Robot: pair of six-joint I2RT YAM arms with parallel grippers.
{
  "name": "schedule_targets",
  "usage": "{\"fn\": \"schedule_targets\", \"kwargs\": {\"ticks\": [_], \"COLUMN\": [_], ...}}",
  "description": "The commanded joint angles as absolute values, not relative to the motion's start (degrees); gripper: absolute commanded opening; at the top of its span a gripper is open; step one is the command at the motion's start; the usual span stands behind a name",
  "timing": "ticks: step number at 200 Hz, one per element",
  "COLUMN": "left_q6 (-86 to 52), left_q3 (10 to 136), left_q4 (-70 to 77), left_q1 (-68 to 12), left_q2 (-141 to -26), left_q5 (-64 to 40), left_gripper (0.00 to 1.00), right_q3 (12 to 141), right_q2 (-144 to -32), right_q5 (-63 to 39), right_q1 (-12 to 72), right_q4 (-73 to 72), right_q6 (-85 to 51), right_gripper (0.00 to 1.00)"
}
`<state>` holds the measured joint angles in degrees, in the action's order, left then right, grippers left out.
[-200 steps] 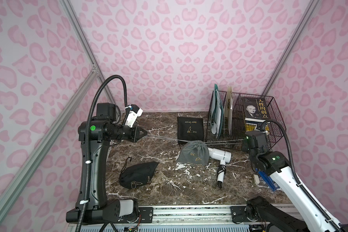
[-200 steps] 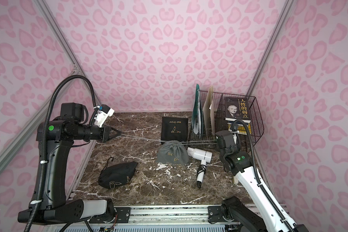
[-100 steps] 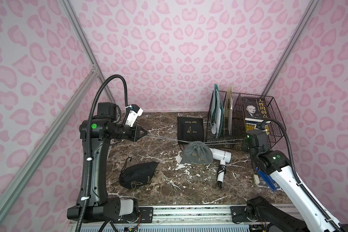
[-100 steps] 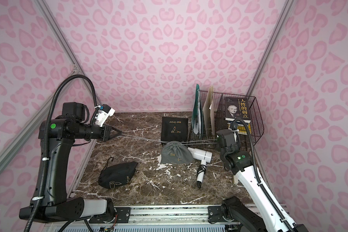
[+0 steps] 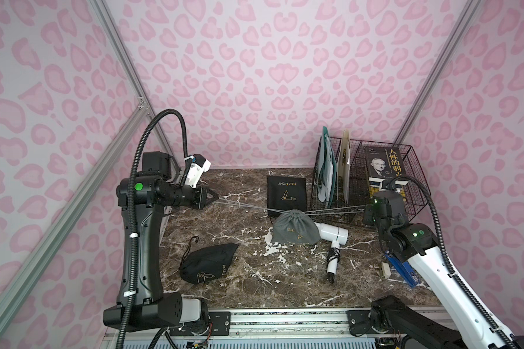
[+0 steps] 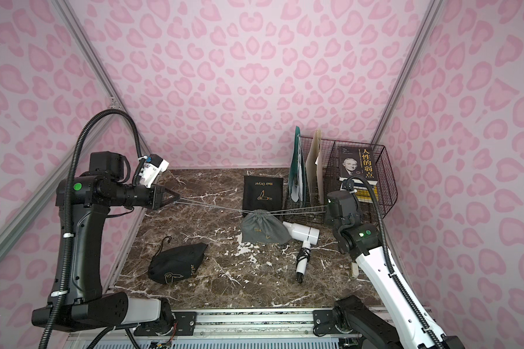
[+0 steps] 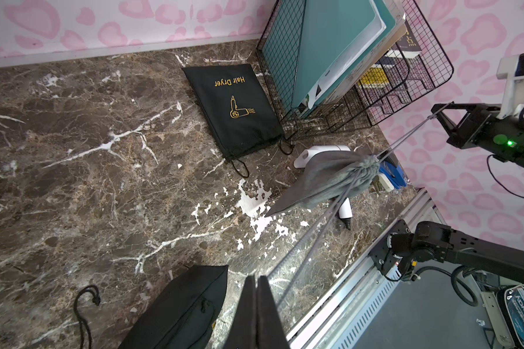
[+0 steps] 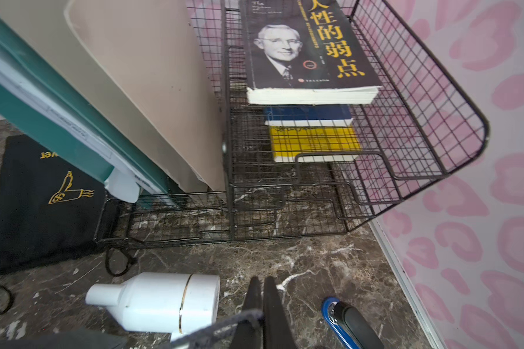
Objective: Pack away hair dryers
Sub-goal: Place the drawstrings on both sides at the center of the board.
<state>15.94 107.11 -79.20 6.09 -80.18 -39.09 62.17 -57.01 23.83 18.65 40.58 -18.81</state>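
Both clamped shut, left gripper (image 5: 216, 196) and right gripper (image 7: 435, 112) hold taut the drawstrings (image 5: 242, 204) of the grey pouch (image 5: 294, 232) beside the white hair dryer (image 5: 333, 234) on the table (image 5: 224, 290); right gripper slightly higher than 1 s earlier.

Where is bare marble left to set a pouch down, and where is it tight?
Bare marble: the back left, between the left gripper and the flat black pouch; and the front centre, between the bulging black pouch and the white hair dryer. Crowded: grey pouch, wire rack, with taut drawstrings crossing mid-table.
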Motion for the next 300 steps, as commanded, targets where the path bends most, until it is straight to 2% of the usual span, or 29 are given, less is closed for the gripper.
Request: {"fn": "schedule_targets", "kwargs": {"ticks": [1,70,128,154,196,218,258,289,300], "left_q6": [14.13,11.91,13.25,13.74,15.43,16.64,16.75,16.7,17.11], "left_q3": [111.18,125.34,130.27,125.06,110.27,105.77,98.73,96.8,96.4], "left_q4": [-77.82,-79.44,-80.1,-80.22,-75.77,-75.76,-74.64,-75.15,-75.55], "left_q1": [6.52,6.46,6.46,6.49,6.49,6.54,6.43,6.43,6.37], "left_q2": [-82.07,-90.94,-94.72,-93.67,-85.84,-83.05,-79.46,-79.43,-79.58], "left_q5": [-38.64,-38.0,-34.48,-33.94,-32.44,-30.77,-29.95,-30.58,-30.72], "left_gripper": [0.02,0.02,0.02,0.02,0.02,0.02,0.02,0.08,0.11], "right_q3": [64.63,77.47,81.44,78.97,75.12,77.47,83.74,86.88,88.13], "right_q2": [-58.27,-68.27,-77.15,-82.06,-91.5,-98.16,-108.98,-115.09,-116.91], "right_q5": [25.33,29.62,22.94,18.45,19.17,16.0,19.12,18.12,17.69], "right_q1": [21.97,41.91,54.21,55.66,52.98,50.84,50.7,50.47,50.6], "right_q4": [40.17,43.34,36.99,31.2,25.28,25.84,26.19,26.63,27.03], "right_q6": [-18.42,-23.12,-25.58,-26.41,-26.52,-25.66,-25.11,-25.27,-25.39], "right_gripper": [0.0,0.0,0.0,0.0,0.0,0.0,0.0,0.0,0.04]}}
